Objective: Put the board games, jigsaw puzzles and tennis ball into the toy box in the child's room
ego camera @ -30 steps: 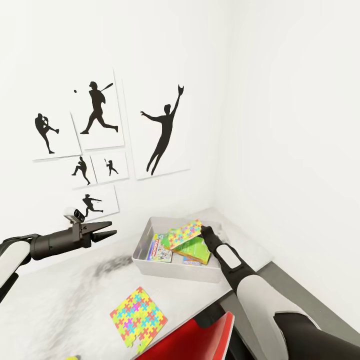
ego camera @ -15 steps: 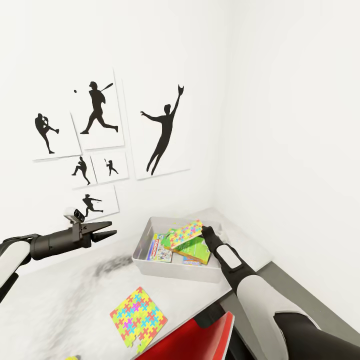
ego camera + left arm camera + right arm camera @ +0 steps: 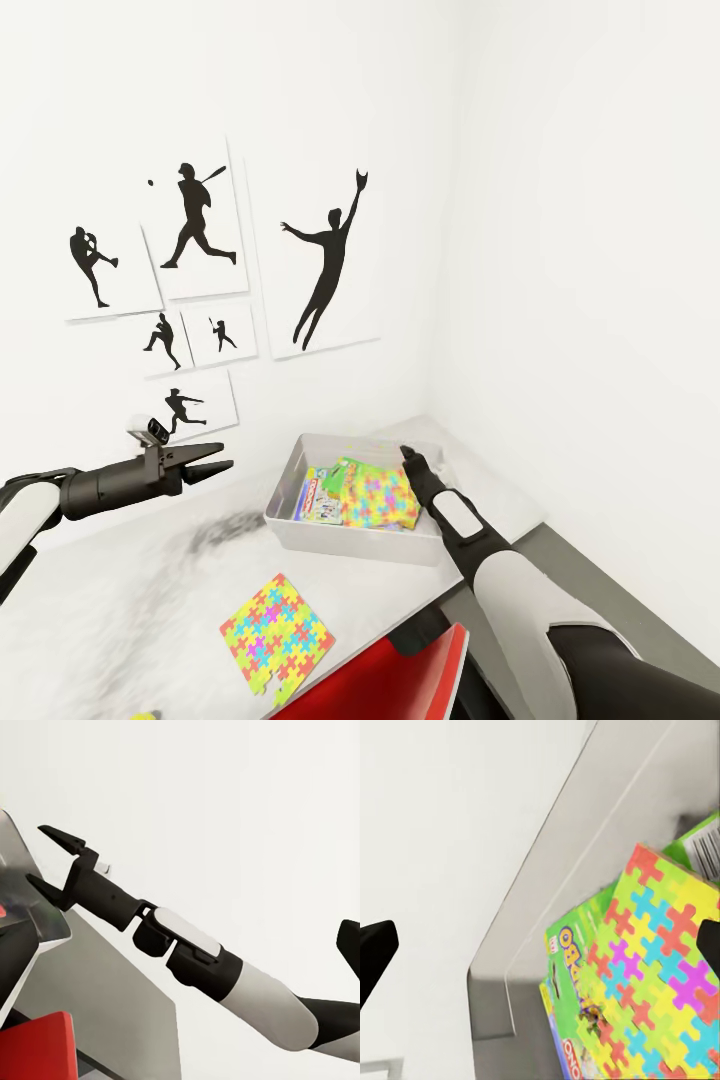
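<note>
The toy box (image 3: 335, 537) stands on the table (image 3: 120, 590) near the corner of the room. A bright jigsaw puzzle (image 3: 378, 497) lies flat inside it, on a green-edged board game (image 3: 349, 467) and beside a white-and-blue board game (image 3: 320, 497). My right gripper (image 3: 407, 455) hangs open just above the box's far right side, holding nothing. The right wrist view has the puzzle (image 3: 660, 960) and green board game (image 3: 574, 952) below the gripper (image 3: 542, 945). A second jigsaw puzzle (image 3: 277, 632) lies on the table's front part. My left gripper (image 3: 222, 457) is open and empty, left of the box.
A red chair (image 3: 390, 680) sits under the table's front edge by my right arm. Silhouette posters (image 3: 200, 280) cover the wall behind. A yellow-green sliver (image 3: 146, 715) shows at the picture's lower edge. The left wrist view looks across at my right gripper (image 3: 46, 862).
The jigsaw puzzle that was tilted at my right gripper's tips has dropped and now lies flat in the toy box. Both arms stayed in place.
</note>
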You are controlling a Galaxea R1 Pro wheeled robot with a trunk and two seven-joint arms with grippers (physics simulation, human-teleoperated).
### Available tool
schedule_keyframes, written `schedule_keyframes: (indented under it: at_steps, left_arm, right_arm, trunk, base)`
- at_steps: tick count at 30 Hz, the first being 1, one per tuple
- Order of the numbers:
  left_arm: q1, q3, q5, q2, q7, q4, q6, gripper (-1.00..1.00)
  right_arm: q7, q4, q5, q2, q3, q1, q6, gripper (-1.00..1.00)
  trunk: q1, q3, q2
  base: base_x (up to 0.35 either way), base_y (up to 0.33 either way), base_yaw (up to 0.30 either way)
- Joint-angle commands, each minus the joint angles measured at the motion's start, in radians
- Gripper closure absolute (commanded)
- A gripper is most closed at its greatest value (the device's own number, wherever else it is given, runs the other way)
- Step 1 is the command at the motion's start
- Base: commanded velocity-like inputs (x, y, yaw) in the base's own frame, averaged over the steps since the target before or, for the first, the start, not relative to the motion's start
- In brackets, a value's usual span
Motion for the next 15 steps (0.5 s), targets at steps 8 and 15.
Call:
schedule_keyframes:
  at_steps: [8, 15]
  left_arm:
    - [-0.001, -0.002, -0.001, 0.000, -0.004, 0.001, 0.003, -1.00]
    - [-0.001, -0.002, -0.001, 0.001, -0.004, 0.001, 0.003, -1.00]
  right_arm:
    - [0.006, 0.001, -0.006, 0.001, -0.005, -0.001, 0.003, -1.00]
    - [0.008, -0.005, 0.000, 0.001, 0.002, 0.002, 0.011, -1.00]
  trunk:
    - [0.001, -0.002, -0.002]
    - [0.001, -0.002, -0.002]
  base:
    - [0.000, 0.000, 0.000]
    - [0.000, 0.000, 0.000]
